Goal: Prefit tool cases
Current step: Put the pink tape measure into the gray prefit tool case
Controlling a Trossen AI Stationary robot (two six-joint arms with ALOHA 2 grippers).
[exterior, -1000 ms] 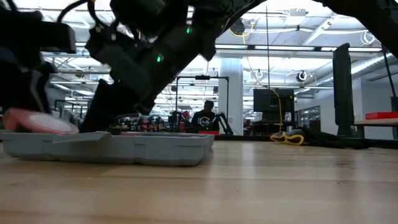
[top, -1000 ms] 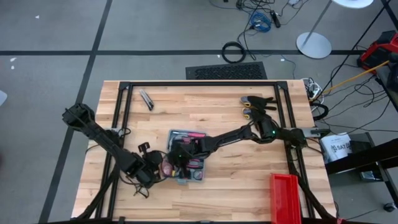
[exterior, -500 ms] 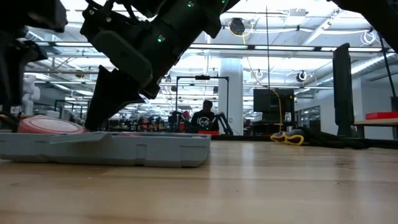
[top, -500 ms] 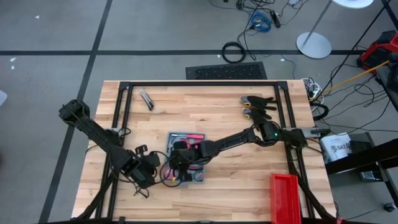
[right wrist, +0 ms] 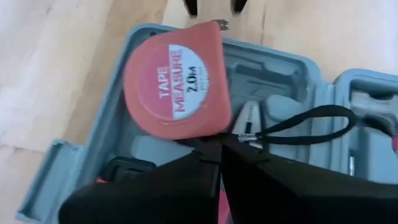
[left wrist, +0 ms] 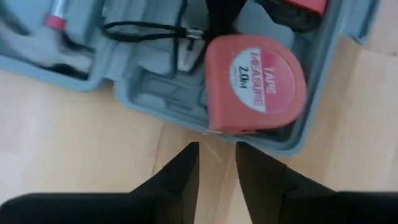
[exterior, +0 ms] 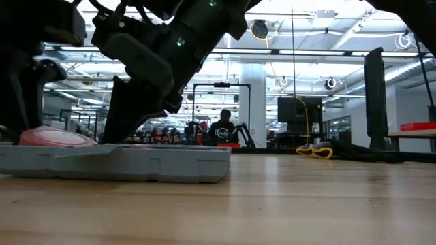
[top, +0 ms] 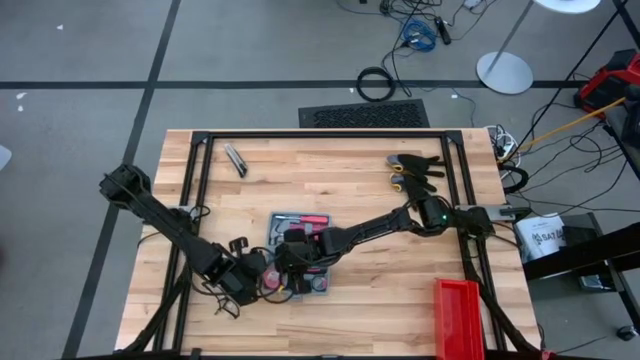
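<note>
- Blue-grey tool case point(top: 300, 257) lies open near the middle of the wooden table point(top: 350, 175), roughly where it sat a second ago — the left arm's elbow has swung out and back.
- Right gripper point(right wrist: 219, 152) is pinched shut inside the tray, its tips against the red tape measure point(right wrist: 176, 87).
- Left gripper point(left wrist: 216, 163) hovers just outside the case's rim, fingers slightly parted, holding nothing.
- Grey moulded tray holds the tape measure and its black wrist loop point(left wrist: 146, 30).

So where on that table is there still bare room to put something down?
Bare wood lies between the tool case and the red bin, and along the far edge between the small tool and the gloves. Around the case it is crowded: both arms' fingers meet there.
</note>
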